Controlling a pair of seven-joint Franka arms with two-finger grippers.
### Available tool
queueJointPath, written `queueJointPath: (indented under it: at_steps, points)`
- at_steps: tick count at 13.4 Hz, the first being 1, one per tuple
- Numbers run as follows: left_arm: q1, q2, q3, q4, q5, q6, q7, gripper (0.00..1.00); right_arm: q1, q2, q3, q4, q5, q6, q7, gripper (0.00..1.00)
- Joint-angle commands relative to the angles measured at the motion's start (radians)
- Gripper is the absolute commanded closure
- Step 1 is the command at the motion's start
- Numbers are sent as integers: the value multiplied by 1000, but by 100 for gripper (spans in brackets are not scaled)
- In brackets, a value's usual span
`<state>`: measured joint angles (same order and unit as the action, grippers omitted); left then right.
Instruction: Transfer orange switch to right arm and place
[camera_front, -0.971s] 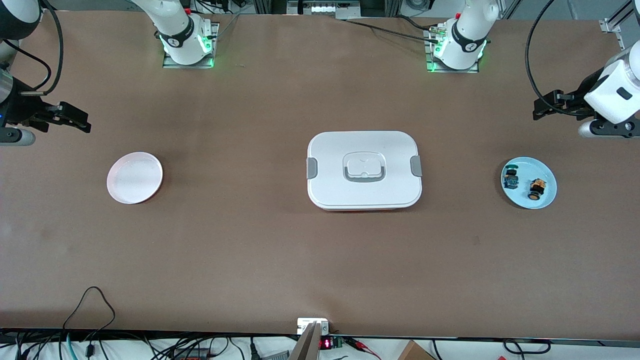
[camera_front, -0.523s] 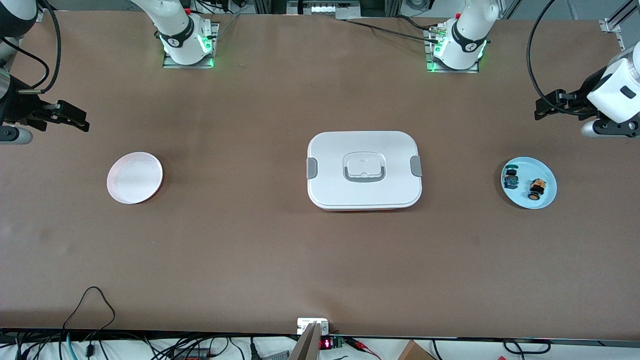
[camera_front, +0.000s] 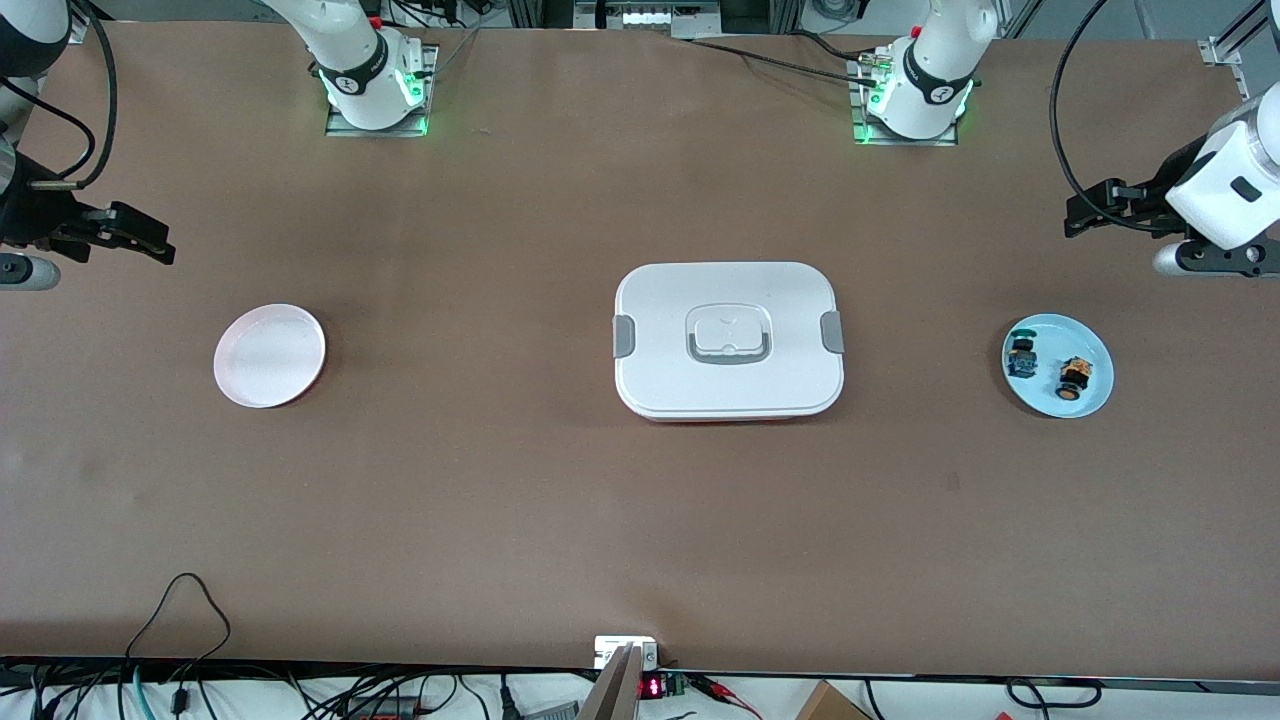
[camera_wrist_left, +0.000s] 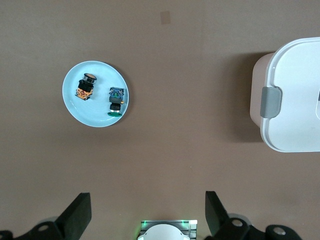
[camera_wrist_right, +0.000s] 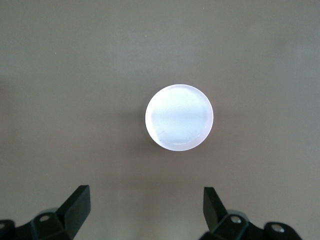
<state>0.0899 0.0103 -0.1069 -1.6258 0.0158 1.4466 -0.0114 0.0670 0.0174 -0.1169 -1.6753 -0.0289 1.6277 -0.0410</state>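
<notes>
The orange switch (camera_front: 1073, 377) lies on its side on a light blue plate (camera_front: 1050, 398) at the left arm's end of the table, beside a blue-green switch (camera_front: 1021, 357). The left wrist view shows the orange switch (camera_wrist_left: 85, 87), the blue-green one (camera_wrist_left: 116, 101) and the plate (camera_wrist_left: 95, 115). My left gripper (camera_front: 1085, 215) is open and empty, up over bare table beside that plate; its jaws (camera_wrist_left: 147, 200) stand wide apart. My right gripper (camera_front: 150, 240) is open and empty over bare table at the right arm's end.
A closed white lunch box (camera_front: 729, 340) with grey clips sits mid-table, also in the left wrist view (camera_wrist_left: 295, 95). An empty pale pink plate (camera_front: 269, 355) lies toward the right arm's end, seen in the right wrist view (camera_wrist_right: 179, 117). Cables hang along the table's near edge.
The right gripper has drifted slightly toward its end of the table. The left gripper has not moved. Nothing on the table has moved.
</notes>
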Motion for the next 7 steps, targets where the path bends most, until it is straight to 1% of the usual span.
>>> queueJointPath:
  at_steps: [1, 5, 7]
  points:
    - [7, 19, -7, 34, -8, -26, 8, 0, -9, 1, 3, 8, 0, 3, 10, 0]
    - [7, 20, -7, 27, -7, -26, 10, 0, -6, 3, 3, 9, -2, 4, 10, 0]
    - [4, 28, -8, 27, 16, -61, 11, 0, -7, 4, 5, 9, 0, 8, 10, 0]
